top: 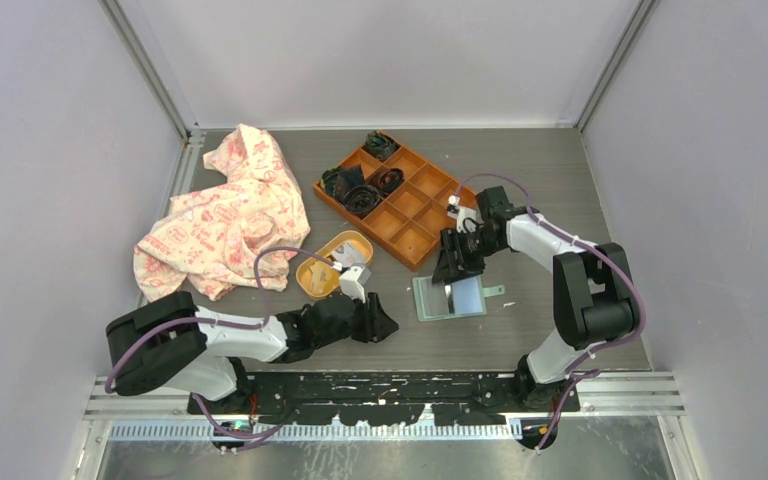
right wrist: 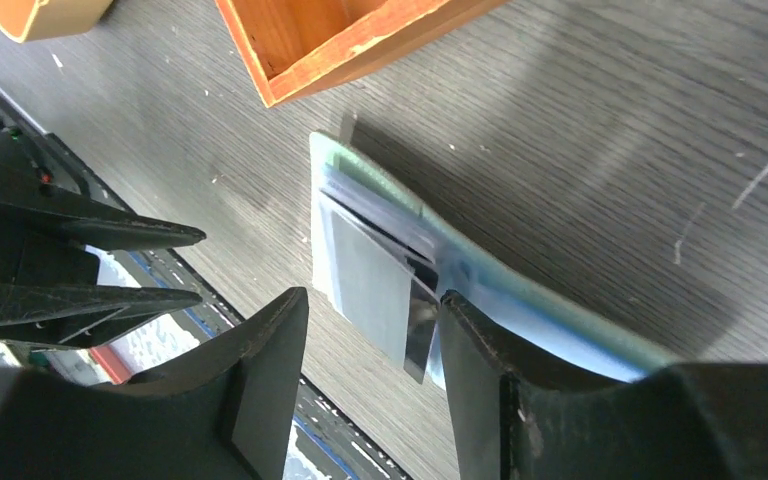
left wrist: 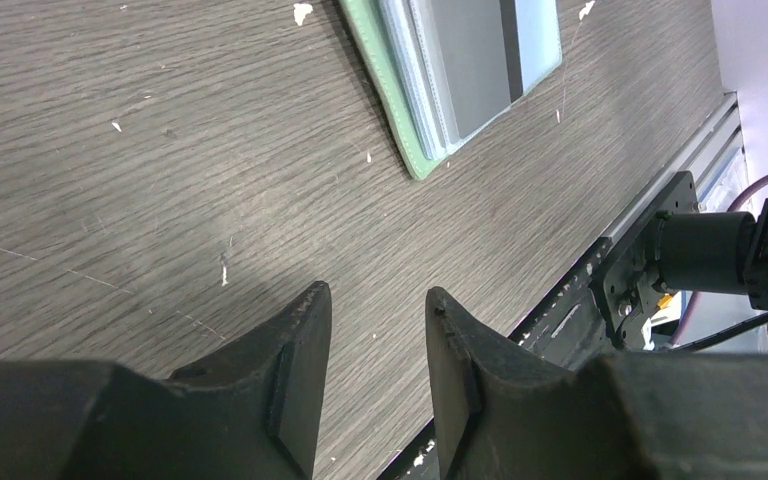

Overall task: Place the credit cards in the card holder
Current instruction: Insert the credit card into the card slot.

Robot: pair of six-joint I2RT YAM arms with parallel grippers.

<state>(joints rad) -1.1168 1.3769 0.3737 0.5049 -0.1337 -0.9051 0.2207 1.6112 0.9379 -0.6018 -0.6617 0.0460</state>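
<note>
Wallet (top: 448, 298): green, lying open and flat on the table (top: 560, 200), near the tray's front corner, between the two grippers.
Grey area (right wrist: 365, 280): the dark card seen through the wallet's frosted pocket.
Dark card (right wrist: 422, 330): tilted at the fold, just beside one right finger (right wrist: 480, 380); contact cannot be told.
Right gripper (right wrist: 372, 298): low over the wallet, jaws apart, clamping nothing.
Left gripper (left wrist: 377, 292): low over bare table left of the wallet, jaws apart, empty.
Orange tray (top: 400, 205): behind the wallet, dark items in its back compartments.
Yellow dish (top: 335, 262): left of the tray.
Patterned cloth (top: 225, 215): crumpled, far left.
</note>
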